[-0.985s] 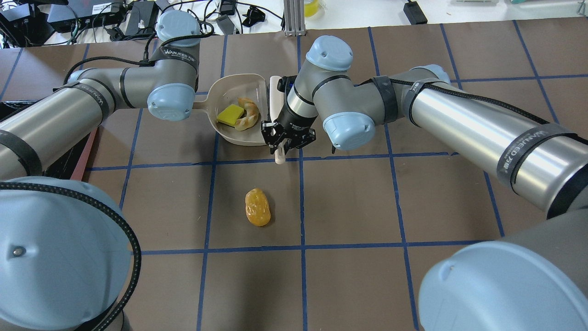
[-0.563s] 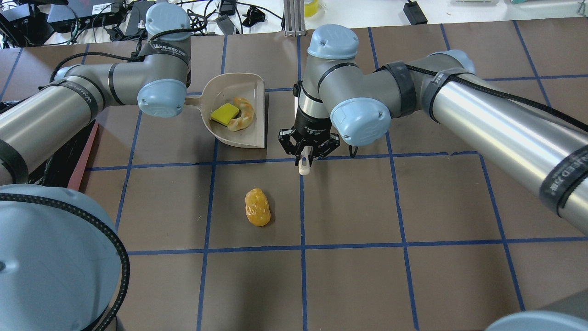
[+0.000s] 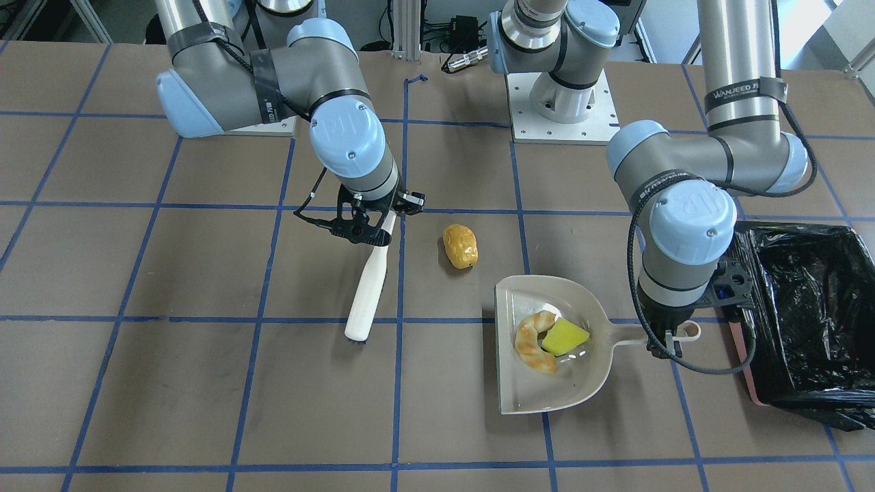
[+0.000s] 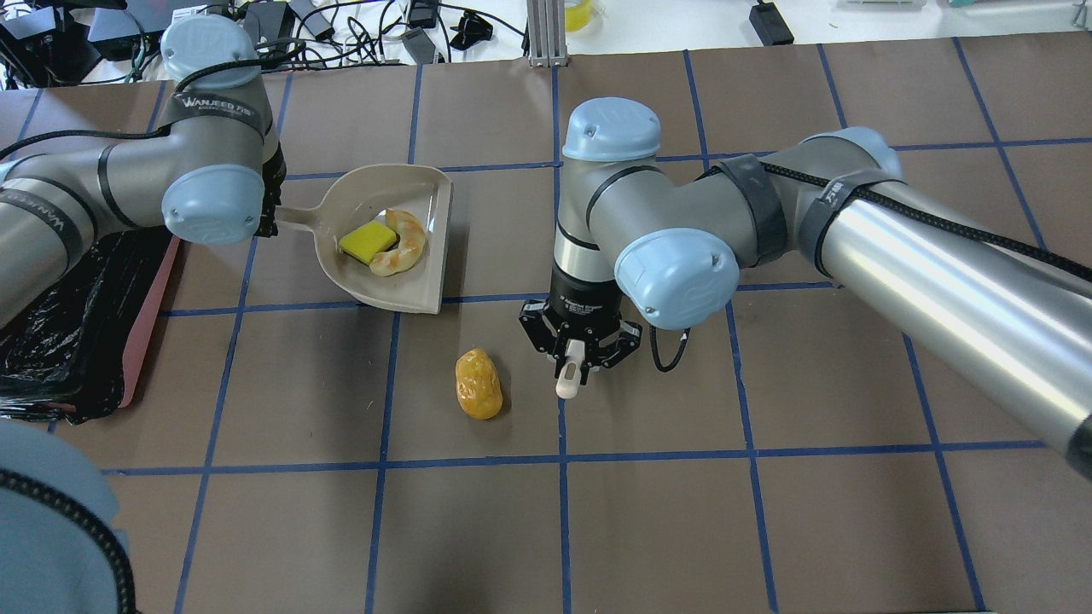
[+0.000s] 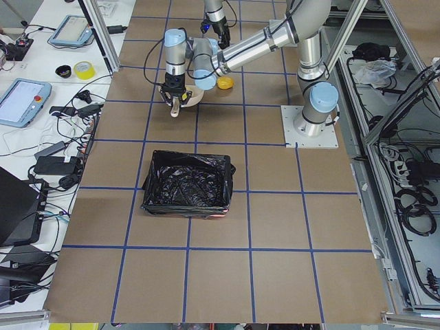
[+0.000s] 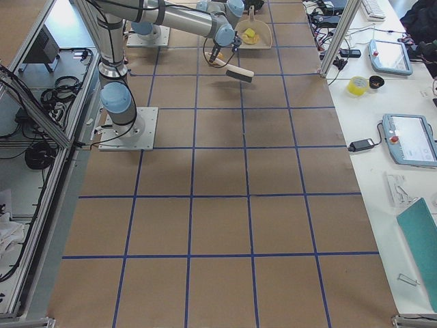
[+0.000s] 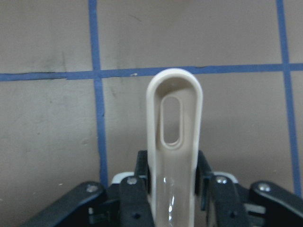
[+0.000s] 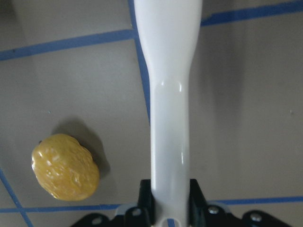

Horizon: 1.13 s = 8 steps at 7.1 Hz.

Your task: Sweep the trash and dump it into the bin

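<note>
My left gripper (image 3: 666,338) is shut on the handle (image 7: 174,123) of the beige dustpan (image 4: 358,286). The pan holds the pale croissant (image 4: 401,243) and the yellow sponge (image 4: 368,241). My right gripper (image 4: 573,354) is shut on the white brush (image 3: 366,294), whose handle also shows in the right wrist view (image 8: 168,94). The golden-brown bread roll (image 4: 479,384) lies on the table just left of the right gripper and shows in the right wrist view too (image 8: 65,166). The pink bin with its black bag (image 3: 806,307) stands beside the left gripper.
The table is brown with blue tape lines. The bin's black bag also shows at the overhead view's left edge (image 4: 68,324). Cables and electronics (image 4: 256,26) lie beyond the far table edge. The arm bases (image 3: 560,102) stand on the robot's side.
My left arm has carried the dustpan with the croissant and sponge left, toward the bin. My right gripper has brought the brush nearer, to just right of the bread roll.
</note>
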Tool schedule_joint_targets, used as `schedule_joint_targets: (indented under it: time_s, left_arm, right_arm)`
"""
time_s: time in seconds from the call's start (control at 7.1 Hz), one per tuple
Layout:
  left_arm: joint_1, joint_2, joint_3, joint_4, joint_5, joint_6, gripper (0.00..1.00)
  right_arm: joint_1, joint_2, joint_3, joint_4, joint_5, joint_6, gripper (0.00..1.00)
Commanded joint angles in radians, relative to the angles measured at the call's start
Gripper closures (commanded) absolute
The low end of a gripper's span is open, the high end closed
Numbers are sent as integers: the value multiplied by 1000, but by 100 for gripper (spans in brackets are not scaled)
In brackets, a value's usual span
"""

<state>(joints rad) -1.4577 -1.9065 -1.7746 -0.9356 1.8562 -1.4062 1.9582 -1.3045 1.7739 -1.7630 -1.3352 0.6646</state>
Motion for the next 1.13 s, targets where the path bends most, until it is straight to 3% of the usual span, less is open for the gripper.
schedule_joint_targets:
  time_s: [0.0,0.28,0.56,0.99]
  left_arm:
    - [3,128,-179,3,6,4,100]
    - [-3,202,-308,18,8,-40,100]
    - [-6,233,-464,209,9,-42,100]
    - [-30,248,-494,245,55,-45,100]
  right_arm:
    - [135,-21,27,-3,4,247,100]
    - [224,-33,50,-28,60,297,100]
    - [237,-21,126,-201,55,274,100]
    - [238,42,168,-416,29,152,100]
